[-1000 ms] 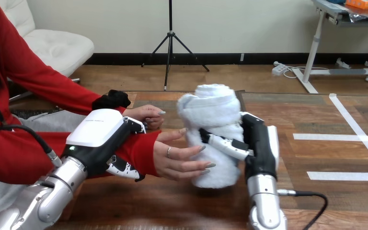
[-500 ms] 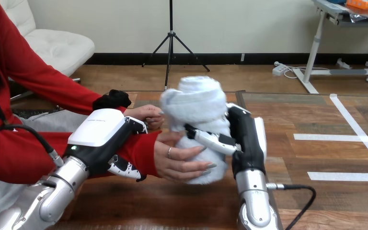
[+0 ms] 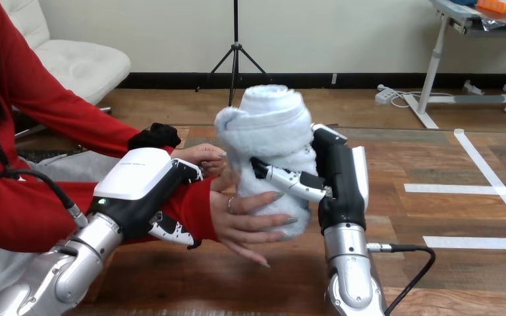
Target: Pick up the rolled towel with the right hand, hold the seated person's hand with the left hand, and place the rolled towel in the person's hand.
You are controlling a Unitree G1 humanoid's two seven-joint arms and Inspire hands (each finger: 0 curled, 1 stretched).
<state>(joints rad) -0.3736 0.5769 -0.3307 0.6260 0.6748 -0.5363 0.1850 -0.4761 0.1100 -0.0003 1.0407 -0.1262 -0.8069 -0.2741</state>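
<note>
A white rolled towel [image 3: 268, 141] stands upright above the table, and my right hand [image 3: 339, 179] is shut on it from the right. The person's hand [image 3: 245, 217] lies open, palm toward the towel, under and against the towel's left side, its fingers reaching along the towel's lower part. My left hand [image 3: 141, 191] is shut on the person's red-sleeved wrist [image 3: 191, 209], fingers curled under it. A second hand of the person [image 3: 203, 157] rests behind, near the towel's left side.
The wooden table [image 3: 435, 217] stretches to the right with white tape lines [image 3: 494, 187] on it. A cable [image 3: 408, 260] runs from my right forearm. The person sits along the left side.
My right hand has carried the towel left and slightly up, into the person's open palm. The person's fingers now lie against the towel. My left hand has stayed on the wrist.
</note>
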